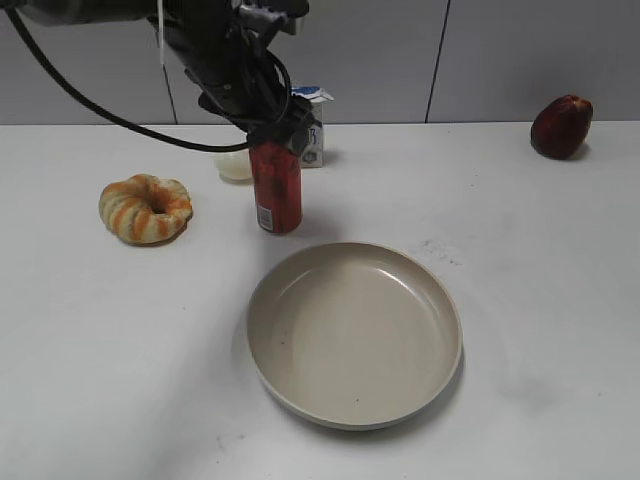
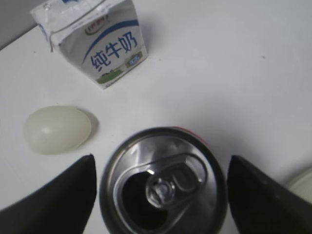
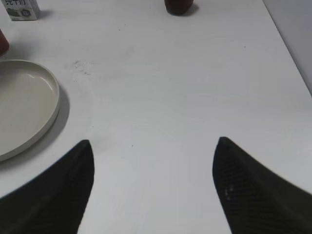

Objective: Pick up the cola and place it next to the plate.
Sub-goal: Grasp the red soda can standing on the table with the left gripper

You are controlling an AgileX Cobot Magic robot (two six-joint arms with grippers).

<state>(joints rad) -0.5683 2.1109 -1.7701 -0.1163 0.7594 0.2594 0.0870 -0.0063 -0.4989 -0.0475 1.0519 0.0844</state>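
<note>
The cola is a red can standing upright on the white table, just beyond the far left rim of the beige plate. My left gripper is over the can's top. In the left wrist view its two black fingers are open and straddle the silver top and pull tab of the cola, with narrow gaps on both sides. My right gripper is open and empty over bare table to the right of the plate. A sliver of the cola shows at that view's left edge.
A white-and-blue milk carton stands just behind the can. A pale egg-shaped object lies to its left. A striped ring-shaped bread is at the left. A dark red fruit is at the back right.
</note>
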